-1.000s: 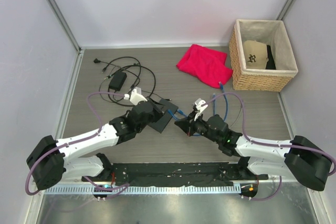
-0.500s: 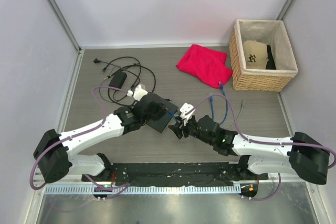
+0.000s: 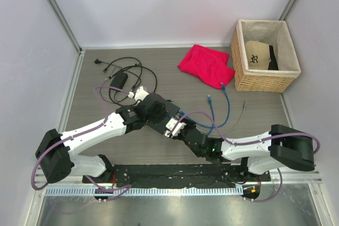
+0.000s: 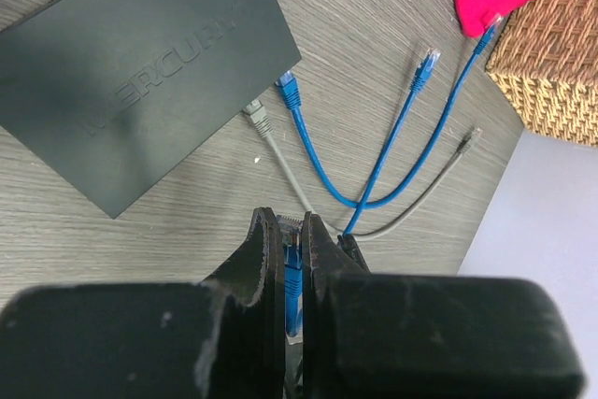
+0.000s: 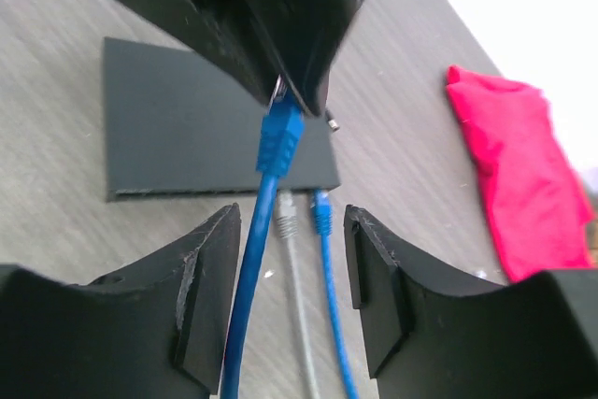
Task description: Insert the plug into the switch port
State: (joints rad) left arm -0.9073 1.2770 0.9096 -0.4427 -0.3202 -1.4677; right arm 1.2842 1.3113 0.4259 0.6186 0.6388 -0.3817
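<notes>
Your left fingers [image 4: 266, 259] pinch the blue plug [image 5: 278, 142] near the flat, matte switch [image 4: 140, 72]; your right fingers [image 5: 210, 287] stand apart, straddling its smooth cable [image 5: 245, 306].

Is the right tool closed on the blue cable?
No, the right tool is open, fingers apart either side of the blue cable pinched by the left tool.

**Blue plug [image 5: 278, 137], dark switch [image 4: 140, 72]**

The plug was bright blue, the switch matte grey-black with faint tone-on-tone lettering. The table [image 3: 169, 80] showed grey wood grain; the cloth [image 3: 206, 64] was magenta, the basket [image 3: 262, 83] woven tan.
</notes>
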